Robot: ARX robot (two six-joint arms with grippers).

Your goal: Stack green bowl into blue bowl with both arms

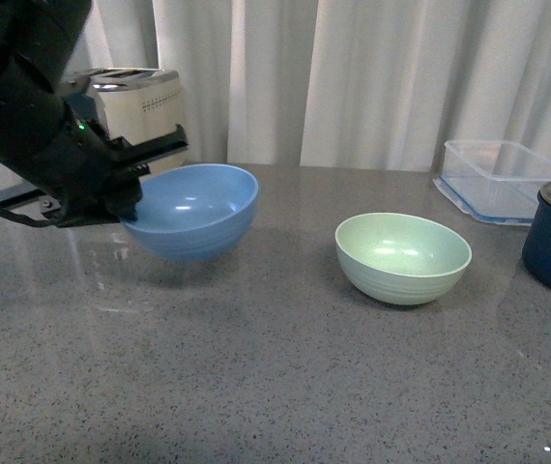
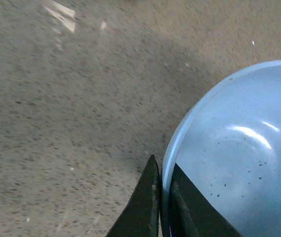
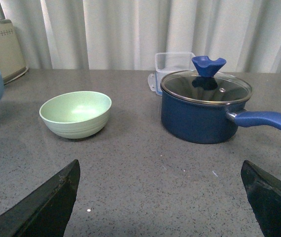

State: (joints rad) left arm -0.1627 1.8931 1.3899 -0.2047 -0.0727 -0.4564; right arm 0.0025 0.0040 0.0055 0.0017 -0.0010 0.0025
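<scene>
Bulky black left arm [image 1: 24, 106] with small green light [image 1: 81, 125]; thin black cable [image 1: 0, 218]; flat, tapered black fingers [image 2: 144, 207].

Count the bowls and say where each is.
2. Blue bowl: held up at left by the left end effector. Green bowl: on the counter, right of it.

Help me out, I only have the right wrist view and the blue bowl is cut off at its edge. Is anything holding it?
Observer: Yes. The left gripper is shut on the blue bowl's rim. The left wrist view shows one finger inside and one outside.
Operator: Is the bowl resting on the table or lifted?
Observer: Lifted. In the front view it hangs clear of the table, with a dim shadow on the surface beneath it.
</scene>
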